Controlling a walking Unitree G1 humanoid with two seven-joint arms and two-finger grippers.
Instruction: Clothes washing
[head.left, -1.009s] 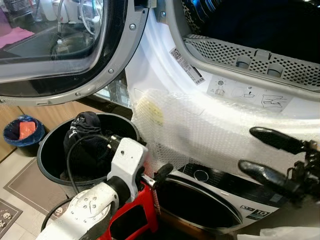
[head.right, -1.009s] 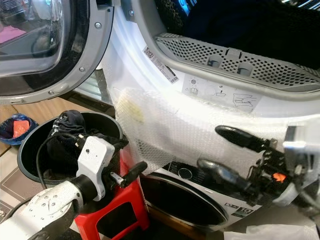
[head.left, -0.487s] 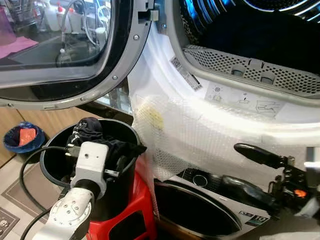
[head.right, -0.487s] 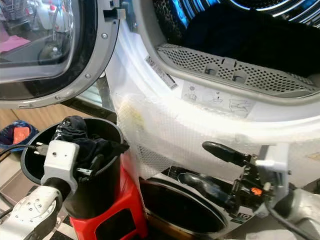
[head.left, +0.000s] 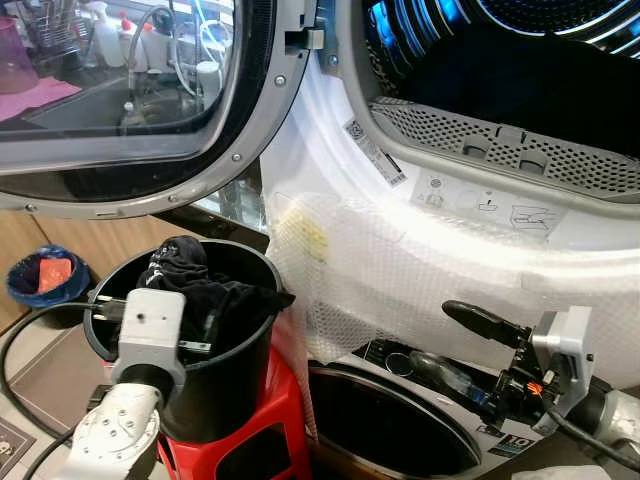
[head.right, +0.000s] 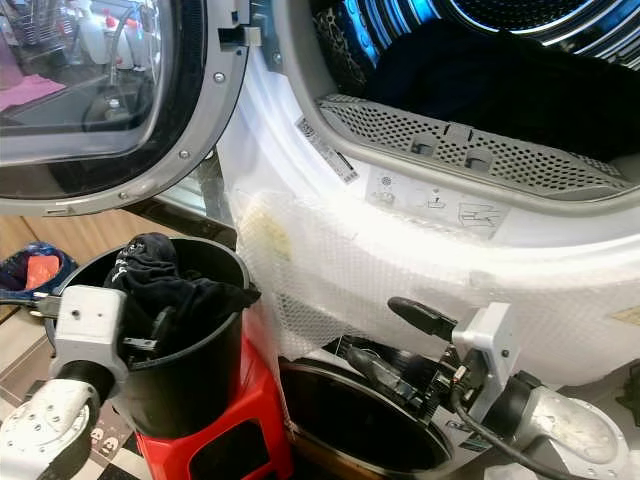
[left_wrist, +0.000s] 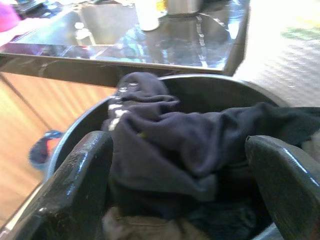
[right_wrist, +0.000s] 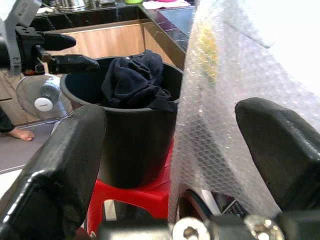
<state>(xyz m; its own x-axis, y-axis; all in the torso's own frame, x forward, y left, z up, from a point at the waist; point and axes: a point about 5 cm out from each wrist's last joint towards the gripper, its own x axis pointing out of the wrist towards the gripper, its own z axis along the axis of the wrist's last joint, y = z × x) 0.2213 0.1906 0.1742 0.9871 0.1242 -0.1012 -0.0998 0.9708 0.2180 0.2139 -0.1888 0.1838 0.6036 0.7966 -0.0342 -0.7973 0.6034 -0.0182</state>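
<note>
A black bucket (head.left: 228, 372) stands on a red stool (head.left: 272, 440), with dark clothes (head.left: 205, 287) heaped in it and hanging over its rim. My left gripper (left_wrist: 180, 150) is at the bucket's near side, open, its fingers on either side of the heap of clothes (left_wrist: 170, 150) and not closed on it. Above, the upper machine's drum (head.left: 520, 70) is open, and a dark garment (head.right: 500, 85) lies inside. My right gripper (head.left: 435, 337) is open and holds nothing. It hovers in front of the lower machine's round door (head.left: 390, 430).
The upper machine's round door (head.left: 130, 100) swings open over the bucket at the left. Bubble wrap (head.left: 400, 270) hangs down the machine's white front. A blue bin (head.left: 45, 272) sits on the floor at far left. A fan (right_wrist: 42, 97) and a person's foot (right_wrist: 20, 134) are beyond the bucket.
My left gripper has swung left from over the stool to the bucket's near rim, facing the clothes. My right gripper has dropped lower and moved left. The camera has tilted up slightly.
</note>
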